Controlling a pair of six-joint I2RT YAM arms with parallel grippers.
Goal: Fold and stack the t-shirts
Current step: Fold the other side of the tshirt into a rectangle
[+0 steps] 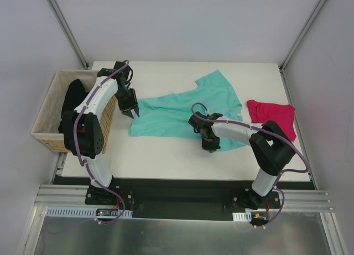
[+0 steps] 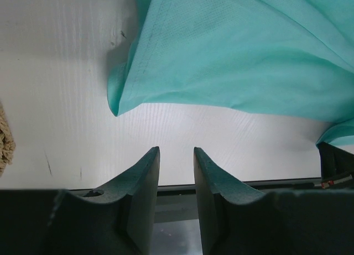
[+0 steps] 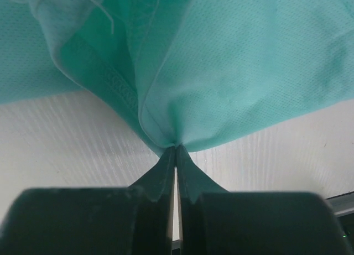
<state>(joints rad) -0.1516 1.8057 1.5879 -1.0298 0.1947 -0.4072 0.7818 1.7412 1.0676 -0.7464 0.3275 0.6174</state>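
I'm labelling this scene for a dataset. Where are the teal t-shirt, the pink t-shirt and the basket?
teal t-shirt (image 1: pixel 177 111): top view, middle of its spread body.
pink t-shirt (image 1: pixel 274 115): top view, centre of the bunched cloth.
basket (image 1: pixel 45 114): top view, its left woven wall.

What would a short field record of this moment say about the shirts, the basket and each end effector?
teal t-shirt: spread unfolded and rumpled across the middle of the table
pink t-shirt: lies at the table's right side
basket: off the table's left edge, with black cloth inside; too bunched to identify
left end effector: open, holding nothing, near the teal t-shirt's left edge
right end effector: shut, pinching a fold of the teal t-shirt's near edge
stack: none started
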